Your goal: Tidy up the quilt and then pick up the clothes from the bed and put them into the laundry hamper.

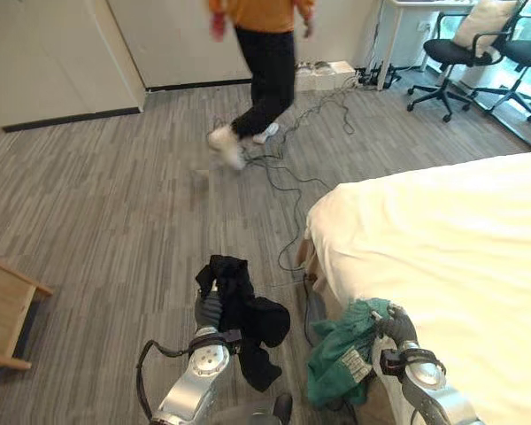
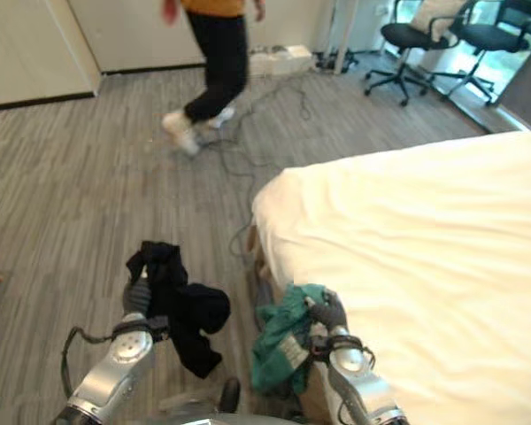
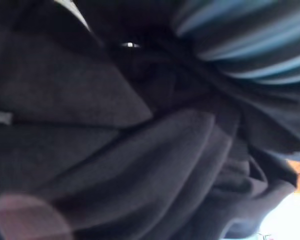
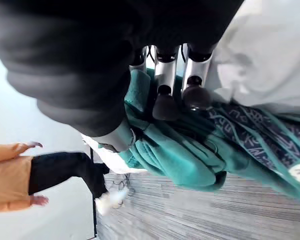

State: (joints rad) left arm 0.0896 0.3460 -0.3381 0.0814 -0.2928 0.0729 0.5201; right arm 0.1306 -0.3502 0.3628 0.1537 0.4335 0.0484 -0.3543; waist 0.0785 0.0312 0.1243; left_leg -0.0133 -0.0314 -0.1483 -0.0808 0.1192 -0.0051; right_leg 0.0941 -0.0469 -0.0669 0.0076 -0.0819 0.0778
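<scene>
The left hand (image 1: 211,308) holds a bunched black cloth garment (image 1: 246,319) over the grey wood-plank floor (image 1: 115,204), left of the white-sheeted bed (image 1: 442,248). The right hand (image 1: 396,326) holds a crumpled teal cloth garment (image 1: 341,354) at the bed's near corner. A person in black trousers (image 1: 261,80) stands beyond; two black swivel office chairs (image 1: 460,53) stand far right.

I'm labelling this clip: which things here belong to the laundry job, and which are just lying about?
Job:
- crumpled black garment, held in the left hand
- crumpled teal-green garment, with the right hand fingers curled on it
- bed under a smooth cream quilt

Lying about:
- two black wheeled office chairs
- tangle of dark floor cables
- light wooden table corner
- walking person in an orange top
</scene>
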